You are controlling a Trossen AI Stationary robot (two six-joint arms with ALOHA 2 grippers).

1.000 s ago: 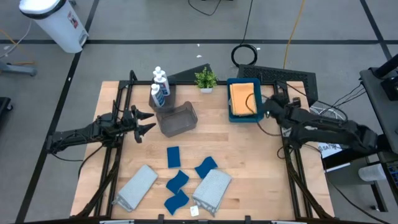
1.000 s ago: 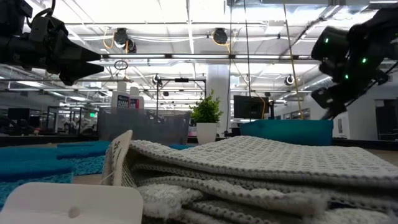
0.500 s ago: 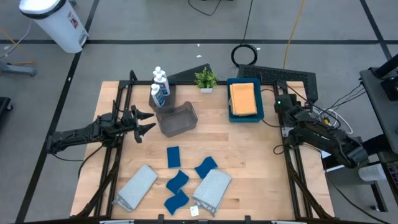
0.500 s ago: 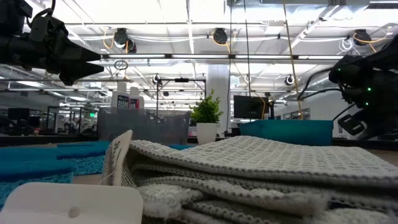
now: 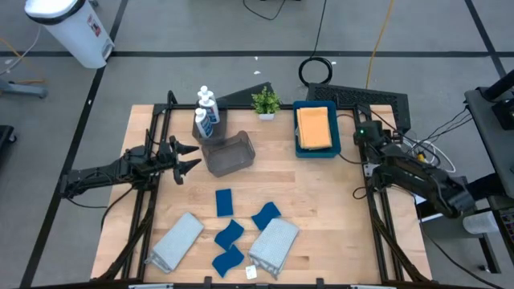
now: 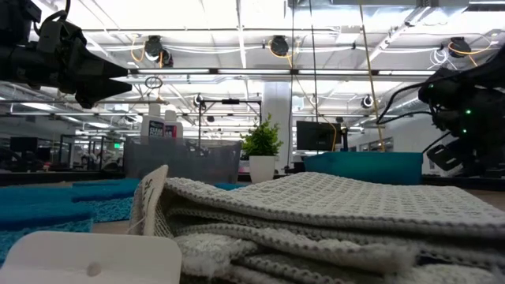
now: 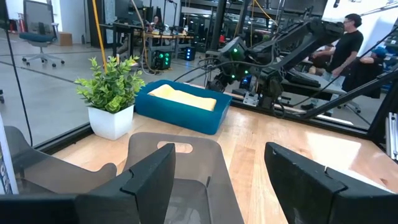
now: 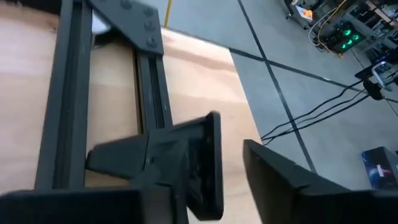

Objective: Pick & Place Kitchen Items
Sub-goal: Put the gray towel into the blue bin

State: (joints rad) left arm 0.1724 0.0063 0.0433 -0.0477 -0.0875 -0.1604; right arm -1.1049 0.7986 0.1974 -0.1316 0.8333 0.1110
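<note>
My left gripper [image 5: 189, 157] hangs open and empty over the table's left part, just left of a clear plastic bin [image 5: 231, 154]; its fingers frame the bin [image 7: 180, 168]. My right gripper [image 8: 231, 171] is empty, with a narrow gap between its fingers. It is drawn back over the rail at the table's right edge. An orange cloth [image 5: 314, 126] lies in the blue tray [image 5: 336, 149]. Three white bottles [image 5: 206, 112] stand at the far left. Several blue sponges [image 5: 230, 234] and two grey cloths [image 5: 177, 239] [image 5: 275, 243] lie at the near edge. No dark green cloth shows.
A small potted plant [image 5: 266, 102] stands between the bottles and the tray. Black frame rails [image 5: 377, 217] run along the table's left and right sides. Bare wood lies between bin, tray and sponges. In the left wrist view, a person [image 7: 348, 43] stands beyond the table.
My right gripper has pulled back from beside the blue tray toward the table's right edge, and the arm has folded in over the rail. The orange cloth stays in the tray.
</note>
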